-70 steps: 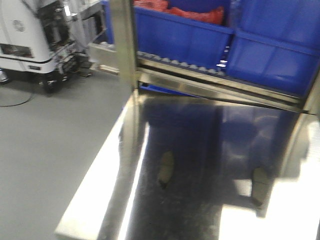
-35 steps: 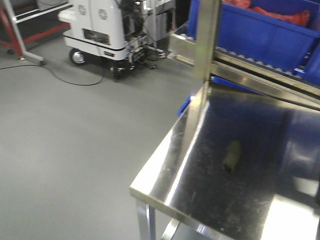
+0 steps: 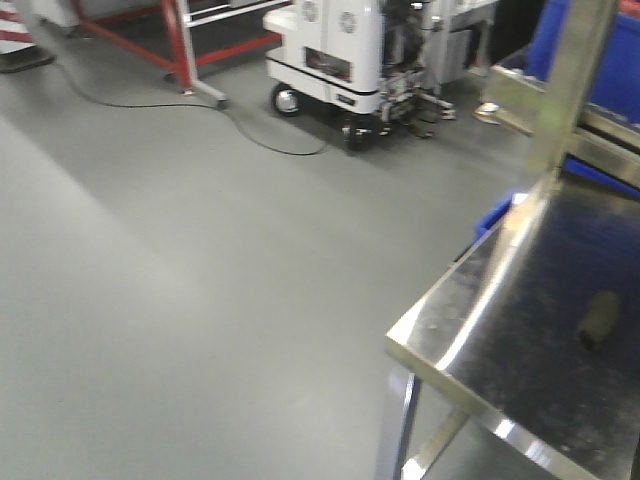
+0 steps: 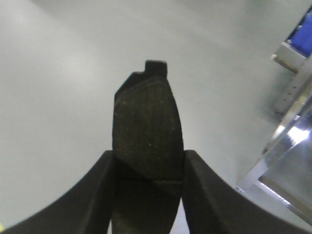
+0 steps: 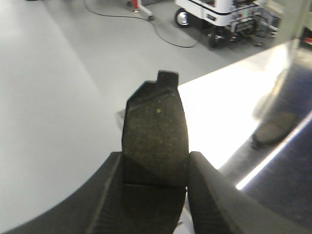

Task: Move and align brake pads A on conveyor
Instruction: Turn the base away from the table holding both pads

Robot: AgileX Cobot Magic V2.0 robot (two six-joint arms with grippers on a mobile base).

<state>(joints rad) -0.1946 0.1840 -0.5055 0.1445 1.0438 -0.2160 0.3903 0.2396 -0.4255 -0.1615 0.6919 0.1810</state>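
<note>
In the left wrist view my left gripper [image 4: 148,158] is shut and empty. Its dark fingers are closed together above bare grey floor. In the right wrist view my right gripper [image 5: 155,161] is shut and empty too, over the corner of the shiny steel table [image 5: 229,102]. Neither gripper shows in the front view. The conveyor is out of view.
The steel table [image 3: 470,300] fills the right of the front view, with a brake pad lying [image 3: 598,315] on its mirror top. A blue bin [image 3: 610,50] stands behind it. Across the grey floor are a white wheeled machine [image 3: 345,50], a red frame [image 3: 185,45] and a cable [image 3: 250,130].
The front view has swung left. The steel table and blue bins have slid to the right edge, and the open floor, white machine and red frame have come into sight.
</note>
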